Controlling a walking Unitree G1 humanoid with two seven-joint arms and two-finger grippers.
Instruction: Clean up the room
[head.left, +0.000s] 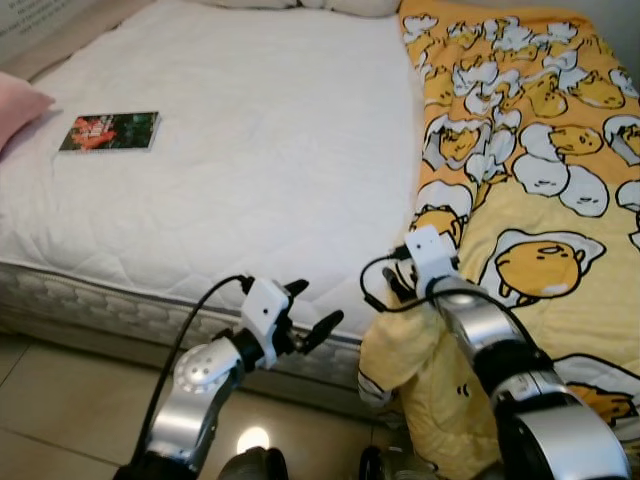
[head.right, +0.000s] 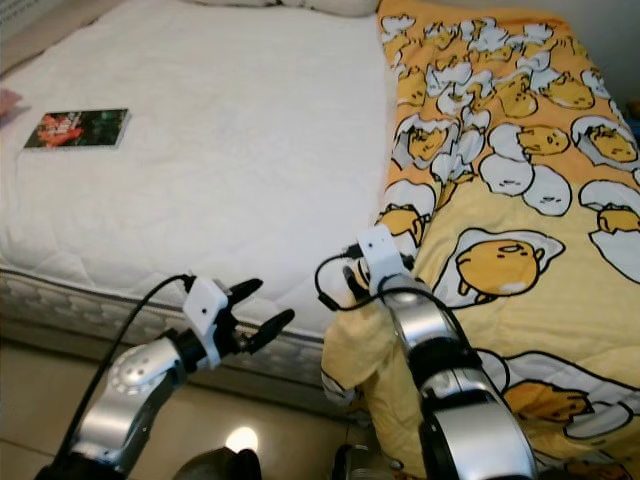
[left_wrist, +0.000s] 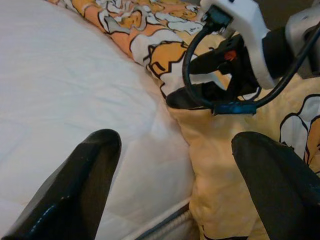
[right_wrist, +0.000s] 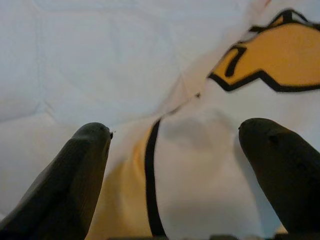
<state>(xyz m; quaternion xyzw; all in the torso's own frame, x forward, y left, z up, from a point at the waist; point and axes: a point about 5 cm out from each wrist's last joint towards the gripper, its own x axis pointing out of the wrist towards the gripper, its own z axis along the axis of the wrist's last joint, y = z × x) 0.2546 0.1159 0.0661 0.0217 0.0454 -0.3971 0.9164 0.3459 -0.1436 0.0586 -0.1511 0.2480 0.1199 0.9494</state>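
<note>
A yellow blanket (head.left: 540, 200) printed with cartoon eggs covers the right side of a white mattress (head.left: 250, 150); its near corner (head.left: 400, 360) hangs over the bed's front edge. My right gripper (head.left: 392, 287) is open at the blanket's left border, close to the front of the bed. In the right wrist view its fingers (right_wrist: 90, 150) straddle that border where it meets the white sheet. My left gripper (head.left: 312, 308) hovers open and holds nothing, just in front of the mattress edge and left of the hanging corner. A book (head.left: 110, 131) with a dark cover lies flat on the mattress at the left.
A pink pillow (head.left: 18, 105) pokes in at the far left of the bed, and a white pillow (head.left: 350, 5) lies at the head. Beige tiled floor (head.left: 60, 400) runs below the front of the mattress.
</note>
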